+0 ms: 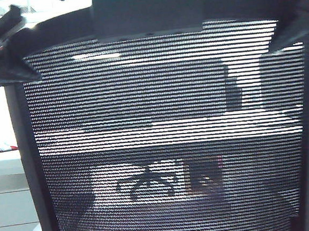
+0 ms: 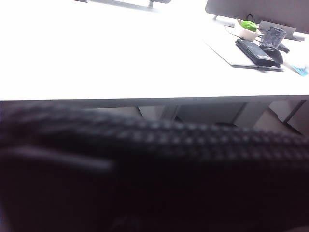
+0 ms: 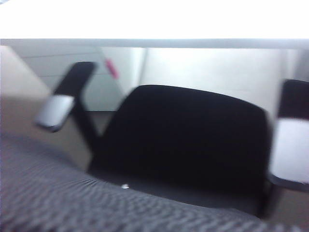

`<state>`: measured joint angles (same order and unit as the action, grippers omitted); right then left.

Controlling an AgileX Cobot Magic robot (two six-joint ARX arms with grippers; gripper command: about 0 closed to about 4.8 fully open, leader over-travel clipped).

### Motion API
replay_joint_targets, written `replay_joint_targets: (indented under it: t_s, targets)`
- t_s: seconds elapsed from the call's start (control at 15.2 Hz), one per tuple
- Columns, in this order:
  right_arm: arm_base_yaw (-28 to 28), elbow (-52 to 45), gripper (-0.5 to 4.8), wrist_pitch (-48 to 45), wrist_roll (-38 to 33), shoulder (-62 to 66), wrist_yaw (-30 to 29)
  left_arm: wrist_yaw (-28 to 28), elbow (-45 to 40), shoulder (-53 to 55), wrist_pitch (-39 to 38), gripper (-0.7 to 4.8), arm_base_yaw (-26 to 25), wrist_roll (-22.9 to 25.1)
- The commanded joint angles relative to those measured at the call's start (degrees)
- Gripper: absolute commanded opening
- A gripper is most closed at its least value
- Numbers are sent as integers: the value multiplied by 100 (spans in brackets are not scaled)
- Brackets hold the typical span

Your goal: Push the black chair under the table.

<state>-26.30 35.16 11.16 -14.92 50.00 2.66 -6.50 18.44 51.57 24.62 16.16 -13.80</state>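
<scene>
The black chair [image 1: 155, 121] fills the exterior view, its see-through mesh back facing me under a rectangular headrest bracket [image 1: 146, 12]. My left gripper [image 1: 7, 49] rests against the chair frame's upper left corner and my right gripper [image 1: 291, 22] against its upper right; how their jaws stand cannot be made out. Through the mesh I see the white table [image 1: 161, 133]. In the left wrist view the table top [image 2: 120, 53] lies just beyond the blurred mesh [image 2: 169, 140]. The right wrist view shows the chair's seat [image 3: 183, 140] and armrests [image 3: 55, 111] reaching toward the table edge [image 3: 154, 42]. Neither wrist view shows its fingers.
A black case-like device, a bowl with something green [image 2: 248, 25] and small items lie on the table's far end. Through the mesh, another chair's star base [image 1: 149, 183] stands beyond the desk. A white drawer unit [image 1: 9, 207] stands at left.
</scene>
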Motion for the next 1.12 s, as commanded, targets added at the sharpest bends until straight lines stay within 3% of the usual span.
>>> replay_joint_targets:
  t_s: [0.07,0.33,0.46,0.66,0.79,0.92,1.12]
  targets:
    - [385,61,-5,-890,11,308,52,223,101,50,343,-6,-643,-188]
    - [595,61,-5,-1134,-4,470,-136,-149,129,81,376,-6,-750,-201]
    - [581,61,-5,-1143,-13,472,-179,-282,133,157,459,-6,-745,-450]
    - [584,61,-5,-1143,-39,472,-238,-890,157,175,393,-6,-710,-498]
    - [584,61,-5,-1145,-94,466,-267,-461,155,-210,-267,-6,-758,-258]
    - [577,61,-5,-1139,-133,468,-308,-380,155,-675,-662,-6,-898,-142]
    - [577,61,-5,-1141,-138,466,-387,-1084,155,-2048,-1779,-6,-1200,-245]
